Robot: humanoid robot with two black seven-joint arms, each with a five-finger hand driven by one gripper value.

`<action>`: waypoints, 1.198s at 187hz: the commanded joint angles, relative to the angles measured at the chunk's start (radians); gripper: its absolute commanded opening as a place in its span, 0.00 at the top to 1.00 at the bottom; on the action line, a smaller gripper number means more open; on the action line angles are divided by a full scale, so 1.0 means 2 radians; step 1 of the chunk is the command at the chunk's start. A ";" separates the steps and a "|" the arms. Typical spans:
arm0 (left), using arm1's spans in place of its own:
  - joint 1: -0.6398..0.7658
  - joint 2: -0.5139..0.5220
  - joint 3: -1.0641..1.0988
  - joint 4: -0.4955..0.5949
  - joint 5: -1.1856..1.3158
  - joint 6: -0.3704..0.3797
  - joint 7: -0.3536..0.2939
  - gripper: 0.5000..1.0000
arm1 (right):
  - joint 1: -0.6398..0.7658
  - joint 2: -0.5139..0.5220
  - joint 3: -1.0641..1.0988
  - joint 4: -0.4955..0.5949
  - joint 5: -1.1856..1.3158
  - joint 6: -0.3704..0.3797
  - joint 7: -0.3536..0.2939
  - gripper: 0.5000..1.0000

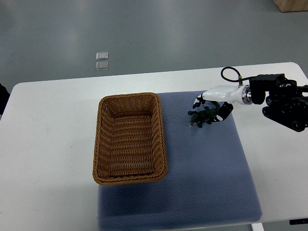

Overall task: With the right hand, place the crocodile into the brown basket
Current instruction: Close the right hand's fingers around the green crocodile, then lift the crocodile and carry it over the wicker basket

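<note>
A white surface (53, 139) stands on a grey floor, and a blue-grey mat (207, 168) with a fine dotted weave covers its near right part. The right hand (212, 107) reaches in from the right on a glossy white forearm. Its black fingers (197, 102) are curled down around the crocodile (201, 117), a small, dark green, spiky-edged toy, clasping it from above. Whether the toy is clear of the mat cannot be told. The crocodile lies over the far part of the mat, just right of the brown basket (102, 144) and outside it. The basket is rectangular, of tightly woven wicker with a braided rim. It rests partly on the mat's left edge.
</note>
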 commanded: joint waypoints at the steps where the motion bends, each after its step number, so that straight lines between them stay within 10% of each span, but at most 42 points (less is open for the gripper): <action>1: 0.000 0.000 0.000 0.000 0.000 0.000 0.000 0.00 | 0.000 0.000 0.000 -0.002 -0.004 -0.001 0.000 0.47; 101: 0.000 0.000 0.001 0.001 0.000 0.000 0.000 0.00 | 0.000 0.000 -0.022 -0.006 -0.008 -0.012 0.006 0.56; 224: 0.000 0.000 0.001 0.001 -0.001 0.000 0.000 0.00 | 0.029 0.001 -0.017 -0.015 0.000 -0.011 0.016 0.90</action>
